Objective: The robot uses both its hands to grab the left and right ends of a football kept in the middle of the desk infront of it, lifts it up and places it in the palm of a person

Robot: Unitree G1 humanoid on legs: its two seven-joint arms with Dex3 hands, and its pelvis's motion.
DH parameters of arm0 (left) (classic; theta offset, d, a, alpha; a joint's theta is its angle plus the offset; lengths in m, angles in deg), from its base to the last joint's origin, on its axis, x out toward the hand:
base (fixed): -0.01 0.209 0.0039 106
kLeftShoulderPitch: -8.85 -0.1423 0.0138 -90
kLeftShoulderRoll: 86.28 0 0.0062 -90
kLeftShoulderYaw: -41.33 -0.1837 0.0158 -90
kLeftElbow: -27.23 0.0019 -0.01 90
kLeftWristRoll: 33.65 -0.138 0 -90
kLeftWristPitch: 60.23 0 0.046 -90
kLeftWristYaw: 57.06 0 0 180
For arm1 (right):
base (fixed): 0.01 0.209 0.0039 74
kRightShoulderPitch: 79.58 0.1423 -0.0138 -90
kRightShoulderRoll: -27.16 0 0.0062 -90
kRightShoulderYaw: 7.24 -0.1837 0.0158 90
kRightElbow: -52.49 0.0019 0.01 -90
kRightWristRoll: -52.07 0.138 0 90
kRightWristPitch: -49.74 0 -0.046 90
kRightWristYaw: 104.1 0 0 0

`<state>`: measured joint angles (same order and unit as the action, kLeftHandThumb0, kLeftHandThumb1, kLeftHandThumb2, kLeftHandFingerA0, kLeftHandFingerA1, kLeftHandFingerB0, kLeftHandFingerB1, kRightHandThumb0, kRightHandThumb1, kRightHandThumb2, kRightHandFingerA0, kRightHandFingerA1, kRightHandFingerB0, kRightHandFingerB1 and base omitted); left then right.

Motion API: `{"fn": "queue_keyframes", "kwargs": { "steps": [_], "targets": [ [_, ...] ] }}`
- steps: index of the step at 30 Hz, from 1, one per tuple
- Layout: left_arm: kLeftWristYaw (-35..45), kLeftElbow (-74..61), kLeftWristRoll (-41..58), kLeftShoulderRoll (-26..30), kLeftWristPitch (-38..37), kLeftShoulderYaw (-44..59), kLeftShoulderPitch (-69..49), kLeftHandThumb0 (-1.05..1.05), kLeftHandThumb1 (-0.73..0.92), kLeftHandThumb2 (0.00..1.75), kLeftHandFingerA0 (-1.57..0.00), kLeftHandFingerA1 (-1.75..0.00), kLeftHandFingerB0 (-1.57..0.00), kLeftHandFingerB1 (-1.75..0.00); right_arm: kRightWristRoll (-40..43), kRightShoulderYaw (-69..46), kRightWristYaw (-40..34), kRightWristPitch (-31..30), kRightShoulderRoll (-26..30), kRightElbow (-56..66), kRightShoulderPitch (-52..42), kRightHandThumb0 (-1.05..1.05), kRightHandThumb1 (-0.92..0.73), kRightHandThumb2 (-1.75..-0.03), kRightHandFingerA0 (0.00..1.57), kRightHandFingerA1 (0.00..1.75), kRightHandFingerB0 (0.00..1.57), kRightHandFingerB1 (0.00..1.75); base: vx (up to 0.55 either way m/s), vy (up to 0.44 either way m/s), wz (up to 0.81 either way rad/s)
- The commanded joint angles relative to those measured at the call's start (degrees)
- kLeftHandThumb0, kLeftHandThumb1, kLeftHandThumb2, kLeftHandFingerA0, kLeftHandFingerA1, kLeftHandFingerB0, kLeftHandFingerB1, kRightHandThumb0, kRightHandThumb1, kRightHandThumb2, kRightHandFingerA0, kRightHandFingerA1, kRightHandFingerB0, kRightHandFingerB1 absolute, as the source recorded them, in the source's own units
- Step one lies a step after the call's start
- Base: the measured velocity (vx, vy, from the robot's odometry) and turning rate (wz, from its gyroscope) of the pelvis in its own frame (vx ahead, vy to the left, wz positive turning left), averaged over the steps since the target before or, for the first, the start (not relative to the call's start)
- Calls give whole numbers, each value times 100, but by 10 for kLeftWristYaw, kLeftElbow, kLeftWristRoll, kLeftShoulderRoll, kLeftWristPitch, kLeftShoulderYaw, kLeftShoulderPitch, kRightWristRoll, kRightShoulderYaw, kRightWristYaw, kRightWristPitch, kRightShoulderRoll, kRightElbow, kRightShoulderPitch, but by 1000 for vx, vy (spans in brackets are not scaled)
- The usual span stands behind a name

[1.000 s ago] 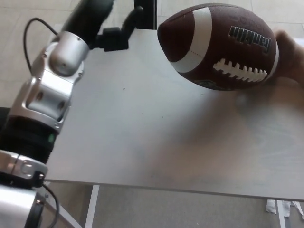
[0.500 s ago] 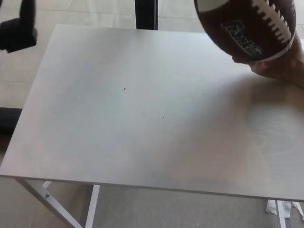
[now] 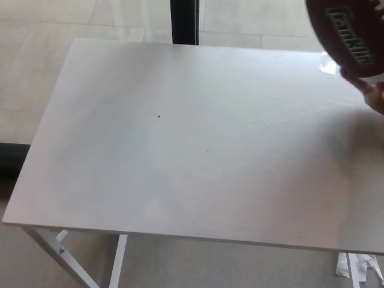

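i see neither of my hands, so i can't tell their fingers, and with the football [image 3: 351, 37] held in a person's hand [image 3: 373, 94] at the desk's [image 3: 180, 150] far right corner, i judge the handover done.

Neither robot hand nor arm is in view; only a person's hand [image 3: 373, 93] shows at the far right edge, fingers curled upward, partly cut off.

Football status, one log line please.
football: off desk, top right | held by person's hand | robot hands: not in view
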<state>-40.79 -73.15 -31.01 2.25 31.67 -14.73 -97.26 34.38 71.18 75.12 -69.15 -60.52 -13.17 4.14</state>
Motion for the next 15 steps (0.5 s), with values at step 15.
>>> {"fn": "queue_keyframes", "kwargs": {
  "steps": [15],
  "targets": [
    [68, 296, 187, -39, -228, 249, -177, -86, 73, 111, 0, -43, 0, -22, 137, -336, -135, 573, -76, -115, -192, -53, -80, -59, 6, 100, 28, 55, 0, 0, 0]
  ]
}}
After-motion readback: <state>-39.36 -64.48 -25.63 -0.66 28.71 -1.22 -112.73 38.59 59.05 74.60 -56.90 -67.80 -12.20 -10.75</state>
